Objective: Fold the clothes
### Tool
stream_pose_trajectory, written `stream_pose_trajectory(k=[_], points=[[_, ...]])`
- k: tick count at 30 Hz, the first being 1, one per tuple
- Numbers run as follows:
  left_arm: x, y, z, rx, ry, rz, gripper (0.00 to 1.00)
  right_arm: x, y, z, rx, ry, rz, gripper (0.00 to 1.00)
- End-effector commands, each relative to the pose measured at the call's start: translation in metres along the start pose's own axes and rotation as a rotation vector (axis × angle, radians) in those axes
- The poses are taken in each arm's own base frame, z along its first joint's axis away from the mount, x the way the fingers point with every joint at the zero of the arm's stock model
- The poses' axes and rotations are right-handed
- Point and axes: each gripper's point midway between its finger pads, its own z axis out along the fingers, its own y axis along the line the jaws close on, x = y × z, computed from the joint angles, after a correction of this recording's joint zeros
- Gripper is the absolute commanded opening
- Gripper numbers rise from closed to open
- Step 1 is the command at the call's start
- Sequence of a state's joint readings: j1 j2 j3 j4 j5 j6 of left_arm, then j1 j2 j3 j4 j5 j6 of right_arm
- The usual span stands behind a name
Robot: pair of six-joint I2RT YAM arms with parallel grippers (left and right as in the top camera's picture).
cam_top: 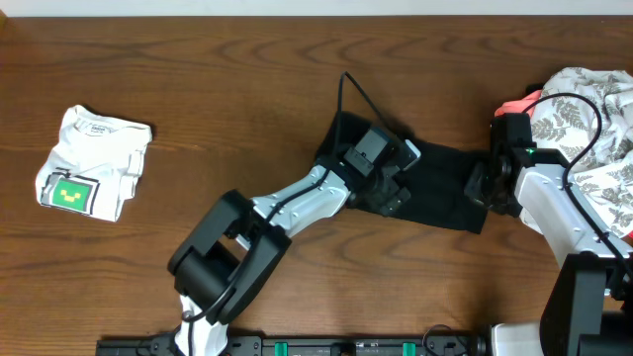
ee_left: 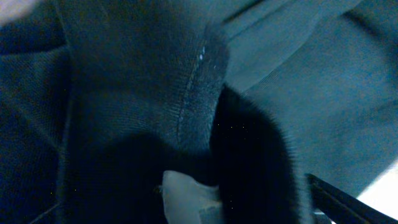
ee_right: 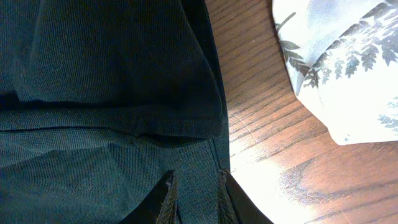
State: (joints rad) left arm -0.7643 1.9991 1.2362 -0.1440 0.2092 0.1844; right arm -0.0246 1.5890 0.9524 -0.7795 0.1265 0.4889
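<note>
A black garment point(cam_top: 435, 183) lies partly folded as a dark strip right of the table's middle. My left gripper point(cam_top: 391, 193) is down on its left half. In the left wrist view the black fabric point(ee_left: 124, 74) fills the frame, bunched over the jaws point(ee_left: 205, 193), with only one pale fingertip showing. My right gripper point(cam_top: 480, 188) is at the garment's right end. In the right wrist view its two fingers point(ee_right: 194, 199) are close together with the black cloth point(ee_right: 93, 74) beneath them.
A folded white shirt point(cam_top: 94, 163) with a green print lies at the far left. A pile of white leaf-patterned clothes point(cam_top: 593, 119) sits at the right edge, also in the right wrist view point(ee_right: 342, 62), with something red point(cam_top: 519, 102) beside it. The table is brown wood point(cam_top: 247, 79).
</note>
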Motion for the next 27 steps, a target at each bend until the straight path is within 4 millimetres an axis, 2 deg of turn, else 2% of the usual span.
stream_pose_trajectory(k=[1,4,8,10,15,19,22,25,27], points=[[0.001,0.009,0.004,-0.043,0.010,-0.002,1.00,0.004,-0.003,0.003,0.004,0.021,-0.010,0.20],[0.000,0.009,0.004,-0.044,0.007,-0.009,0.91,0.005,-0.002,0.003,0.000,0.027,-0.010,0.19],[-0.001,0.012,0.003,-0.061,0.002,-0.023,0.66,0.008,-0.002,0.003,-0.004,0.038,-0.011,0.18],[-0.005,0.021,0.001,-0.114,-0.004,-0.044,0.57,0.009,-0.002,0.003,-0.003,0.041,-0.011,0.18],[-0.032,0.034,-0.019,-0.189,-0.070,-0.040,0.41,0.008,-0.002,0.003,-0.003,0.039,-0.011,0.17],[-0.063,0.058,-0.058,-0.322,-0.163,-0.078,0.31,0.008,-0.002,0.003,-0.003,0.039,-0.011,0.17],[-0.073,0.086,-0.096,-0.428,-0.227,-0.169,0.27,0.008,-0.002,0.003,-0.003,0.040,-0.012,0.17],[-0.069,0.126,-0.137,-0.542,-0.269,-0.315,0.27,0.008,-0.002,0.003,-0.003,0.039,-0.015,0.17],[-0.056,0.155,-0.160,-0.611,-0.270,-0.407,0.28,0.008,-0.002,0.003,-0.003,0.039,-0.020,0.17]])
